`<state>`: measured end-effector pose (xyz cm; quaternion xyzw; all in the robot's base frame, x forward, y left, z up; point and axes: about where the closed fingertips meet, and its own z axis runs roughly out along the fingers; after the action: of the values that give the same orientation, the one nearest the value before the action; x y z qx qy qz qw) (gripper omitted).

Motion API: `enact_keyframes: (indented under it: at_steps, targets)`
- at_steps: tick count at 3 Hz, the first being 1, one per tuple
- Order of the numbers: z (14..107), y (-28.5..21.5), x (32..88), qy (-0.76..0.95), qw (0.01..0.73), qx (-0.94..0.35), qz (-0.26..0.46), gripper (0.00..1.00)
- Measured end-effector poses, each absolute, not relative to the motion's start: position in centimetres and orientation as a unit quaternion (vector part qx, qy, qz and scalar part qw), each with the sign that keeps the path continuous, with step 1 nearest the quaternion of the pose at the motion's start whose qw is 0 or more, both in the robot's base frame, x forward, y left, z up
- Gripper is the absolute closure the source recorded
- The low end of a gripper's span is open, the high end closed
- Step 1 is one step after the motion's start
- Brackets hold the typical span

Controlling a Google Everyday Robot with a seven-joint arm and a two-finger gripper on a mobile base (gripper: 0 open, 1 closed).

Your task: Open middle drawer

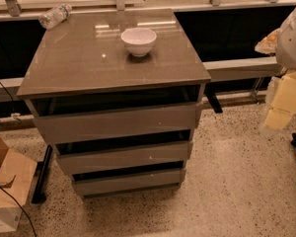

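A grey-brown glossy cabinet (113,53) stands in the middle of the camera view with three handleless drawer fronts stacked below its top. The middle drawer (123,158) is the medium-height front, with a small pale fleck right of centre. It sits flush in line with the taller top drawer (117,123) and the shorter bottom drawer (128,181), with a dark gap above each. My gripper (280,105) shows as a pale cream shape at the right edge, below the white arm (292,33). It is well to the right of the cabinet and touches nothing.
A white bowl (138,41) sits on the cabinet top, and a plastic bottle (54,15) lies at its back left corner. A cardboard box (7,181) stands on the floor at the left. A rail and dark panels run behind. The speckled floor (237,181) stretches to the right.
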<state>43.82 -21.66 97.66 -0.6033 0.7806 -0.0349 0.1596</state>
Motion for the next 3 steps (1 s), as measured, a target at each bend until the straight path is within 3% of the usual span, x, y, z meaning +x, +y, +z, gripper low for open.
enact_keyframes:
  at_steps: [2,3]
  targets:
    - [96.7,-20.5,43.7,0.779,0.181,-0.600,-0.028,0.00]
    - [93.9,-17.4,43.6,0.767,0.208,-0.607,0.003,0.00]
